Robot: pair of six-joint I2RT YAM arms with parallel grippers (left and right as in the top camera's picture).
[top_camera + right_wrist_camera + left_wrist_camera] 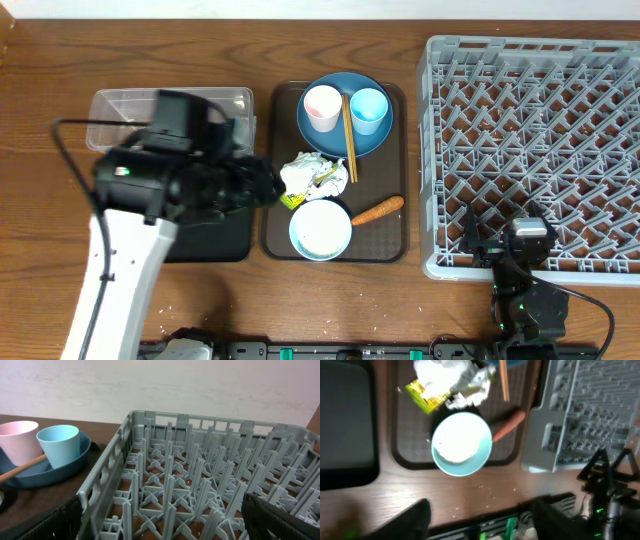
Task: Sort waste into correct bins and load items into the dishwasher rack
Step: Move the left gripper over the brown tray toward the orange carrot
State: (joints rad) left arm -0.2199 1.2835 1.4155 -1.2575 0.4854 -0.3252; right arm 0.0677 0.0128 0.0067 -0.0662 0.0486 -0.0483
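Note:
My left gripper [268,185] hangs open and empty at the brown serving tray's left edge, close to the crumpled white-and-yellow wrapper [313,175]. In the left wrist view its blurred fingers [415,520] frame bare table, below the light-blue bowl [462,442], carrot piece [509,425] and wrapper [450,382]. The dark-blue plate [322,140] carries the pink cup [322,105], light-blue cup [368,108] and chopsticks [350,140]. My right gripper [167,525] is open above the near-left edge of the grey rack [200,480], holding nothing.
The clear tub [120,105] and black tray [215,240] lie left of the brown serving tray [390,240], partly under my left arm. White rice grains [490,491] speckle the table near its front edge. The rack [540,120] fills the right side.

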